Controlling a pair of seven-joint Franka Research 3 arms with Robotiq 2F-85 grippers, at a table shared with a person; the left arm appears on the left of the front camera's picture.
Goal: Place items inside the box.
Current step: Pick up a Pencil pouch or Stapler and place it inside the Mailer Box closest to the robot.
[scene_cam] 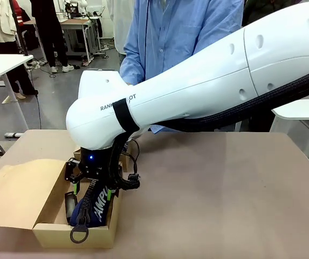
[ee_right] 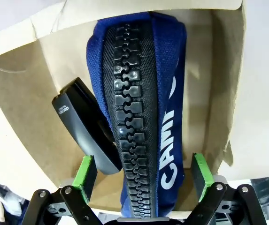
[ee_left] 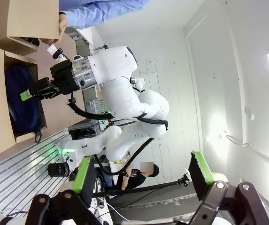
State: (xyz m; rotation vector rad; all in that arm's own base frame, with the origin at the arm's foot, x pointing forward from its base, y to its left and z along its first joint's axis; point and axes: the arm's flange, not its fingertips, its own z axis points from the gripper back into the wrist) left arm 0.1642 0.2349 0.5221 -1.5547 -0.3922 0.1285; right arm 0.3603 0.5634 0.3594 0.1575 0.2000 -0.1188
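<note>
We see the navy zip pouch (scene_cam: 92,208) as a deep blue fabric case with a chunky black zipper along its upper edge and white capital lettering down one side. A round pull ring (scene_cam: 80,233) hangs at its near end. It lies lengthwise in the box (scene_cam: 73,236), against the right wall, with the ring over the near wall.

The right arm (scene_cam: 208,81) reaches across from the right and bends down over the table's near-left part. The right gripper (scene_cam: 93,189) points down into the box. In its wrist view the green pads (ee_right: 86,171) stand apart on either side of the pouch (ee_right: 139,93), and the far pad is clear of the fabric. The left gripper (ee_left: 142,173) is raised, its fingers spread wide with nothing between them.

The box is an open cardboard one on the brown table (scene_cam: 224,189), with a flap (scene_cam: 14,189) folded out to the left. Inside, just left of the pouch, lies the black stapler (scene_cam: 69,204). A person in a blue shirt (scene_cam: 181,32) stands at the far side.
</note>
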